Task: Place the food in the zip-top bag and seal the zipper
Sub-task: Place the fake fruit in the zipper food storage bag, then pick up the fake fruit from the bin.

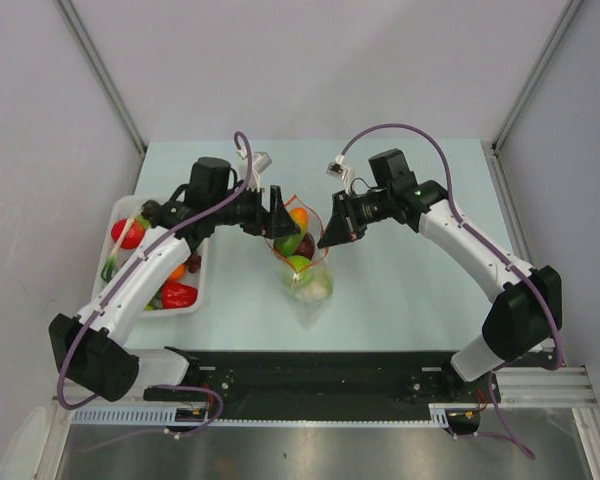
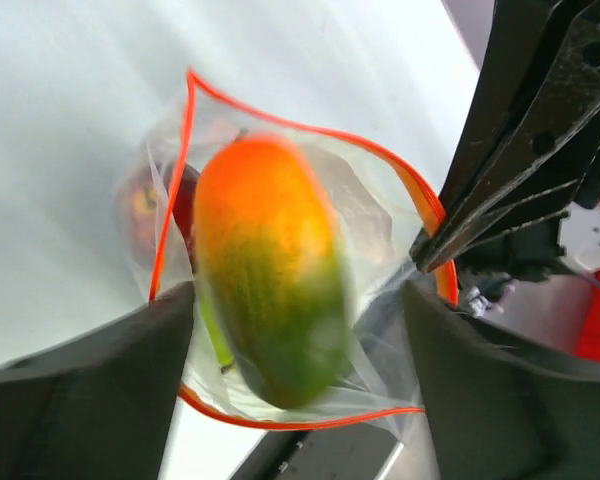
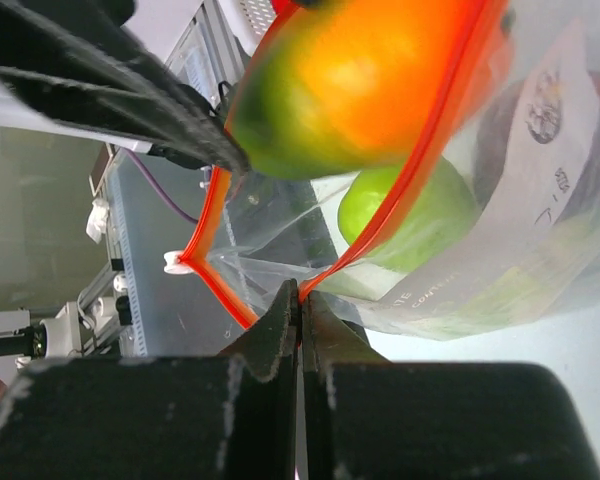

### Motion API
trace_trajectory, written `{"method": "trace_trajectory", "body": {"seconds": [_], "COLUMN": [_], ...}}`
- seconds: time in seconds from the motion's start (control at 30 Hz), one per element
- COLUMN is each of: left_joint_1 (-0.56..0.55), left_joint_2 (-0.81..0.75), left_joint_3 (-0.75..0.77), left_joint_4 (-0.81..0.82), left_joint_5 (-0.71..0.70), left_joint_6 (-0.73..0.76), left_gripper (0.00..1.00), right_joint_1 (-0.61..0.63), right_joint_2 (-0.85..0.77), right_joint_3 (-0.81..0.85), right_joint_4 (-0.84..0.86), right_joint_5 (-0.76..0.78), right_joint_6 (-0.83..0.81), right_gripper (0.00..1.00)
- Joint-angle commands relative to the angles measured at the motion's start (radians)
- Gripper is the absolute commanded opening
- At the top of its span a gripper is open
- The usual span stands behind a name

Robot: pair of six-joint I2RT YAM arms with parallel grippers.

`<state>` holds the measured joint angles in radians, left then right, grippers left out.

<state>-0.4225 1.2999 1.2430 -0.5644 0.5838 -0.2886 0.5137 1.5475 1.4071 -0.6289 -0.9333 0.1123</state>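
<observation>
My right gripper [image 3: 300, 300] pinches the rim of the clear plastic bag [image 1: 310, 285], mid-table; my left gripper [image 2: 295, 300] gapes, gripping nothing, the orange-green toy mango [image 2: 270, 270] loose in its mouth. Red toy pieces [image 1: 178, 294] wait in the white tray [image 1: 180, 311]; the orange-red zipper [image 2: 310, 128] is unsealed
</observation>
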Motion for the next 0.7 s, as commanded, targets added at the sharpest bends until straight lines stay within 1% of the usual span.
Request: {"method": "trace_trajectory", "body": {"seconds": [0.0, 0.03, 0.1, 0.17, 0.2, 0.23, 0.27, 0.3, 0.33, 0.37, 0.4, 0.43, 0.5, 0.53, 0.57, 0.67], "left_joint_1": [-0.002, 0.013, 0.043, 0.115, 0.146, 0.212, 0.244, 0.275, 0.345, 0.381, 0.413, 0.486, 0.569, 0.586, 0.602, 0.648], "left_joint_2": [-0.056, -0.063, -0.074, -0.091, -0.096, -0.100, -0.106, -0.109, -0.108, -0.106, -0.094, -0.088, -0.061, -0.054, -0.048, -0.018], "left_joint_3": [0.045, 0.061, 0.098, 0.117, 0.121, 0.121, 0.124, 0.124, 0.121, 0.115, 0.113, 0.113, 0.105, 0.099, 0.079, 0.049], "left_joint_4": [0.055, 0.051, 0.037, 0.014, -0.020, -0.043, -0.069, -0.127, -0.149, -0.172, -0.219, -0.239, -0.278, -0.287, -0.292, -0.331], "left_joint_5": [-0.087, -0.097, -0.091, -0.090, -0.091, -0.105, -0.123, -0.149, -0.163, -0.189, -0.208, -0.220, -0.246, -0.260, -0.291, -0.329], "left_joint_6": [0.008, 0.017, 0.035, 0.048, 0.074, 0.098, 0.132, 0.211, 0.248, 0.285, 0.360, 0.385, 0.465, 0.495, 0.569, 0.698], "left_gripper": [0.96, 1.00, 1.00, 0.99, 1.00, 1.00, 0.99, 0.99, 0.97, 0.95, 0.94, 0.93, 0.90, 0.85, 0.84, 0.76], "right_joint_1": [-0.007, -0.007, -0.009, -0.009, -0.009, -0.007, -0.010, -0.011, -0.009, -0.009, -0.009, -0.009, -0.007, -0.007, -0.007, -0.007], "right_joint_2": [0.006, 0.008, 0.006, 0.006, 0.005, 0.000, -0.001, -0.003, -0.009, -0.009, -0.012, -0.012, -0.015, -0.017, -0.018, -0.021], "right_joint_3": [0.030, 0.029, 0.021, 0.016, 0.010, 0.009, 0.007, 0.004, 0.001, 0.000, -0.002, -0.003, -0.007, -0.008, -0.008, -0.008], "right_joint_4": [0.041, 0.041, 0.038, 0.038, 0.038, 0.037, 0.032, 0.029, 0.026, 0.021, 0.018, 0.017, 0.015, 0.015, 0.014, 0.005], "right_joint_5": [-0.035, -0.030, -0.027, -0.025, -0.025, -0.021, -0.018, -0.015, -0.007, -0.004, -0.004, -0.002, -0.002, -0.001, -0.001, 0.007], "right_joint_6": [0.015, 0.012, 0.007, 0.000, -0.002, -0.003, -0.014, -0.020, -0.028, -0.037, -0.042, -0.043, -0.046, -0.048, -0.049, -0.059], "right_gripper": [0.00, 0.00, 0.00, 0.00, 0.00, 0.00, 0.00, 0.00, 0.00, 0.00, 0.00, 0.00, 0.00, 0.00, 0.00, 0.00]}}
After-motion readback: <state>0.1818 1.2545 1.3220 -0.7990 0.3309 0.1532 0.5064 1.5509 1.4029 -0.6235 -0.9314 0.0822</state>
